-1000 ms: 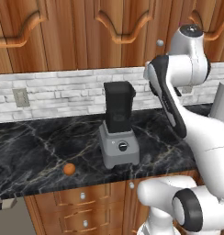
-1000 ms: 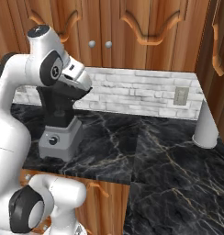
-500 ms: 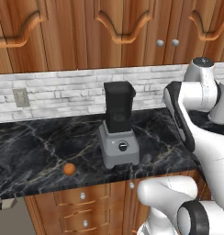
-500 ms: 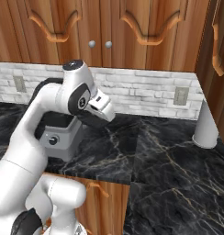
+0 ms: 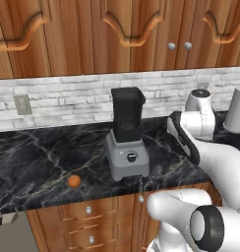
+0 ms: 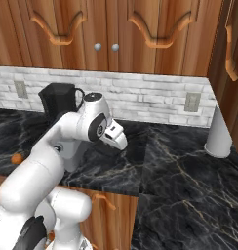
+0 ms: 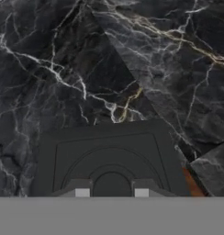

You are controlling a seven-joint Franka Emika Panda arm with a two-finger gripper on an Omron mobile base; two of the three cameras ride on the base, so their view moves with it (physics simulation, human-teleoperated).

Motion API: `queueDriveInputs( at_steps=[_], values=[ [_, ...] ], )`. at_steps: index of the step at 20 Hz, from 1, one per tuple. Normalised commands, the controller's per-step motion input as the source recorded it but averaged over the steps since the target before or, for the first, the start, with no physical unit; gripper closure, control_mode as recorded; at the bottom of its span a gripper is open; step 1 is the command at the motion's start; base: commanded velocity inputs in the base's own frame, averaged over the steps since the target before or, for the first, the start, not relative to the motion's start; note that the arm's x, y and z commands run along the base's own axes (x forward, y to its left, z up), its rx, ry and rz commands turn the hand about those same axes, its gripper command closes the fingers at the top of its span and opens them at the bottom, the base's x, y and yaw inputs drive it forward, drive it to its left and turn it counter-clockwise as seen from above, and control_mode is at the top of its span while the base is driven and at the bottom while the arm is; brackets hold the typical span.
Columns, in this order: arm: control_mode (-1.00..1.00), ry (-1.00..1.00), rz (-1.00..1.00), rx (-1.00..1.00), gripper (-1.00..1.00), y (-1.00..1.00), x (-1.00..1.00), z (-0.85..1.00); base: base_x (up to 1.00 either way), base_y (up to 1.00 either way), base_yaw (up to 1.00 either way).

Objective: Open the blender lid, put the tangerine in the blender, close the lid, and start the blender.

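The blender [image 5: 127, 147] stands mid-counter, its grey base and round knob [image 5: 132, 157] under the dark square jar [image 5: 127, 115]; it is also in the right base view [image 6: 60, 100]. In the hand view my gripper [image 7: 111, 190] is shut on the round grip of the flat black blender lid [image 7: 109, 151], which hangs a little above the marble. My hand [image 6: 115, 137] is low over the counter, to the right of the blender. The tangerine [image 5: 74, 181] lies on the counter near the front edge, left of the blender base; all of it shows in the left base view.
A grey cylinder [image 5: 237, 110] [image 6: 218, 132] stands at the counter's right end by the tall cabinet side. Wall outlets [image 5: 22, 104] [image 6: 191, 101] sit in the white brick backsplash. Wooden cabinets hang above. Dark marble counter [image 6: 179, 166] stretches right of my hand.
My arm has swung from over the blender jar down and to the right, carrying the lid with it. Blender and tangerine have stayed where they were.
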Motion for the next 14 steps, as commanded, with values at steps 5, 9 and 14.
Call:
queueDriveInputs(
  at_steps=[5,9,14],
  values=[
    [-1.00,0.10,0.00,0.01,1.00,-0.16,0.31,-0.78,0.00,0.00,0.00],
    [-1.00,0.10,0.00,0.01,1.00,-0.29,0.28,-0.46,0.00,0.00,0.00],
    [-1.00,0.14,0.00,0.00,1.00,-0.21,0.29,-0.41,0.00,0.00,0.00]
  ],
)
